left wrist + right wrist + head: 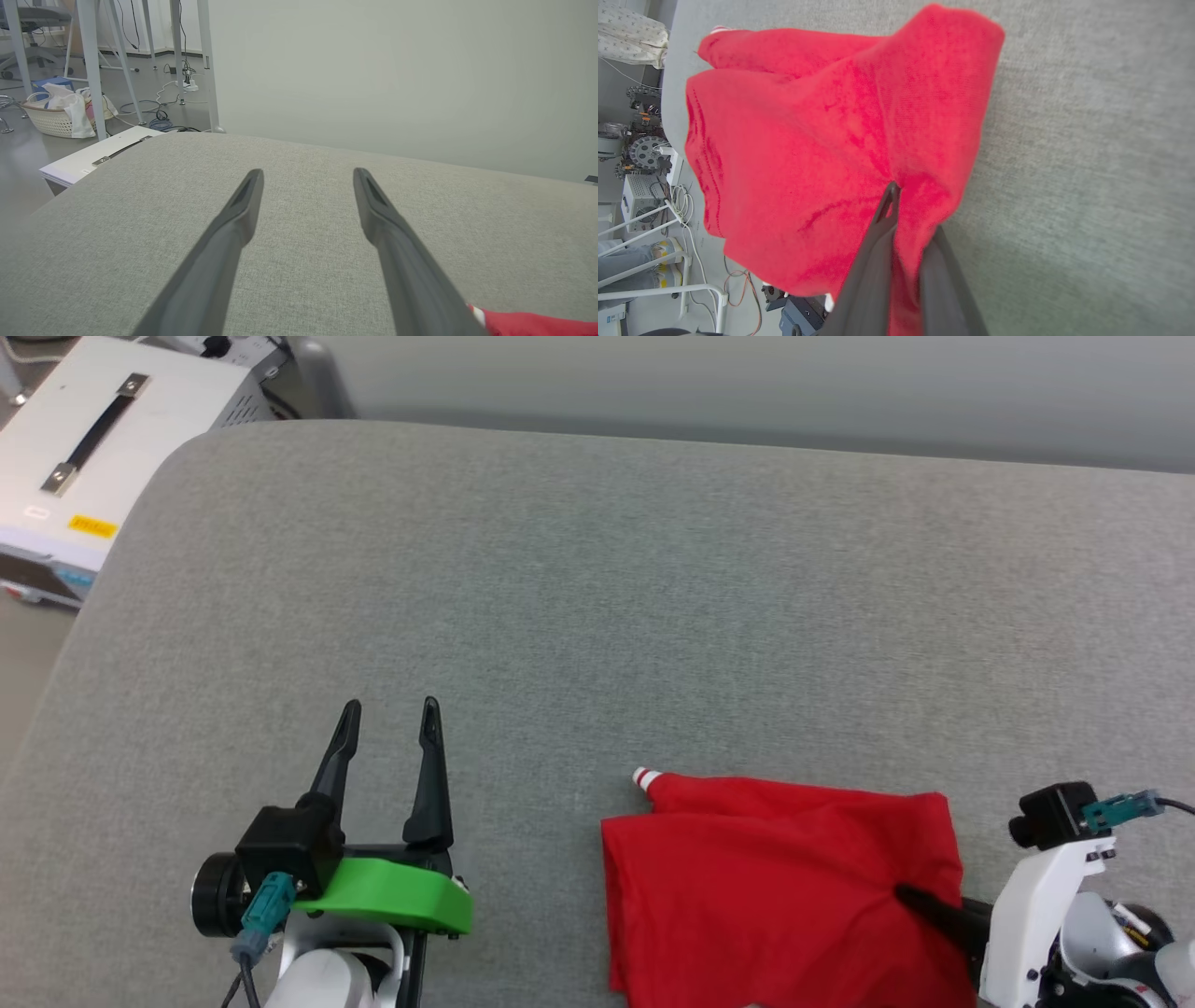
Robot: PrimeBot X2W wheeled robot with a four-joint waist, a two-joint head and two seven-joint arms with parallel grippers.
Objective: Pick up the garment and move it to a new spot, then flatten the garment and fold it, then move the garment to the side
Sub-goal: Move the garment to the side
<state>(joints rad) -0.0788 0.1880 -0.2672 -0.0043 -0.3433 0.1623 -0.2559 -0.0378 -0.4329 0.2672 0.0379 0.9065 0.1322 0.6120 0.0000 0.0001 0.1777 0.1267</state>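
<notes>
Grey fabric surface (597,569), red garment (766,887) on it

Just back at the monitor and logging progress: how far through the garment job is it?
Still under way: the garment lies doubled over in a compact shape near the table's front edge, but the work on it doesn't seem finished. In hand: the right gripper is shut on its right part, cloth puckered there. The left gripper hangs open, apart from it. Still to come: probably shifting it aside and releasing.

A grey fabric-covered desk (597,569) with a rounded corner stands before a plain pale wall (397,70). Beside it sits a white case (84,439) with a black handle. On the grey floor (28,154) are a woven basket (51,123), pale metal legs (91,65) and loose cables (163,119).
</notes>
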